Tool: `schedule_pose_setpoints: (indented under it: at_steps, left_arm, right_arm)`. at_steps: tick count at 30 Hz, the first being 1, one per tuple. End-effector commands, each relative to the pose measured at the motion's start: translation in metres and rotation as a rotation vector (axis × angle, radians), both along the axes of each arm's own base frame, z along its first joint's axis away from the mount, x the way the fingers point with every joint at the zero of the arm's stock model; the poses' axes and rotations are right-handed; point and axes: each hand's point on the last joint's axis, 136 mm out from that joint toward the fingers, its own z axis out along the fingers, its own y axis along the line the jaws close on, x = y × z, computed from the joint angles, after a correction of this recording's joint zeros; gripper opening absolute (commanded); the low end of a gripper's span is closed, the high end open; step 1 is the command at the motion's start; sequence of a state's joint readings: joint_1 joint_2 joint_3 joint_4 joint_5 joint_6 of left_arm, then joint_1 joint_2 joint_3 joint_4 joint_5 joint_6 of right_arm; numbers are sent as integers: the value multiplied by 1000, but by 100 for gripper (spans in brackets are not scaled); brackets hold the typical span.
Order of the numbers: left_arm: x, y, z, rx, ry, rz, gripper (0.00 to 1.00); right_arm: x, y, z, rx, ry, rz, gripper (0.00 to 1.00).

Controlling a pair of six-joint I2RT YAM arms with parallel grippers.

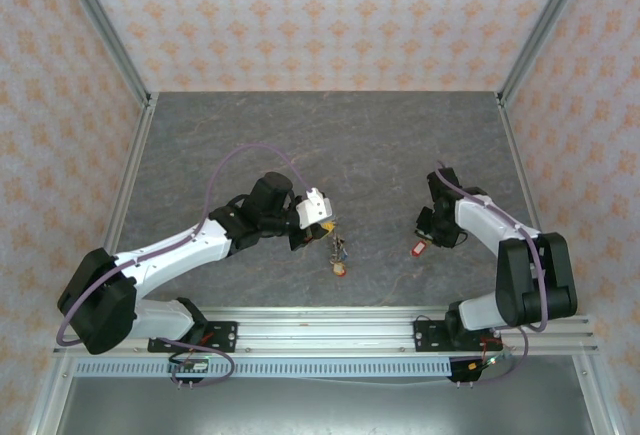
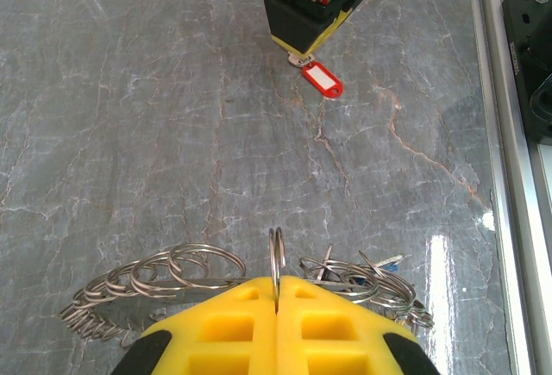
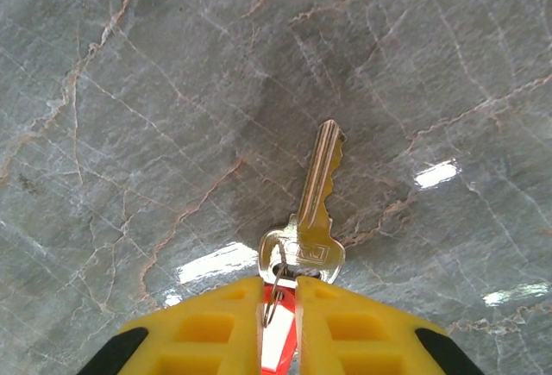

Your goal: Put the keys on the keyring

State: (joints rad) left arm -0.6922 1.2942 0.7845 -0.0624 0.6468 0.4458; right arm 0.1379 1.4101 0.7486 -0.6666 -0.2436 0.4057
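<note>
Keyring (image 2: 276,246), a stiff, springy wire coil, light and slippery, sits clamped edge-on in the left claw (image 2: 276,293), mid-counter (image 1: 400,145) toward the near edge. It is best held by its rim. Several keys (image 1: 340,252) dangle from it. The right claw (image 3: 279,287) stands nearly together about a loose key (image 3: 319,177) and its red tag (image 2: 321,79); a firm grip cannot be confirmed. The stamp on its head is illegible.

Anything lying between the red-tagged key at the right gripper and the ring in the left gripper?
Nothing visible: bare table separates the key and its red tag from the keyring pinched by the left gripper.
</note>
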Motion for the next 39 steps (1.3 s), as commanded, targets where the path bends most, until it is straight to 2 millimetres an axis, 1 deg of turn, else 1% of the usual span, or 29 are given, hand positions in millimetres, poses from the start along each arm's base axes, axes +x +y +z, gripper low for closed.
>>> schedule_pose_setpoints:
  at_steps: [1, 5, 8, 15, 20, 27, 31, 39]
  left_arm:
    - [5, -11, 26, -57, -56, -27, 0]
    - [5, -11, 24, -54, -50, -26, 0]
    - [4, -11, 24, -55, -48, -27, 0]
    - [5, -11, 25, -52, -50, -26, 0]
    - [5, -12, 25, -53, -48, -32, 0]
    - [5, -12, 26, -52, -50, -31, 0]
    - [5, -11, 26, -54, -51, -30, 0]
    - [5, -11, 25, -53, -51, -29, 0]
  right_arm:
    - [-1, -2, 6, -22, 8, 15, 13]
    - [-4, -5, 6, -39, 14, 16, 8]
    - [-4, -4, 5, -32, 16, 24, 11]
    - [-4, 2, 5, 1, 19, 23, 12]
    - [-6, 1, 3, -3, 25, 14, 13]
    - [-10, 0, 0, -8, 43, 17, 11]
    - [-11, -1, -3, -14, 62, 25, 12]
    - [-10, -1, 1, -17, 43, 23, 11]
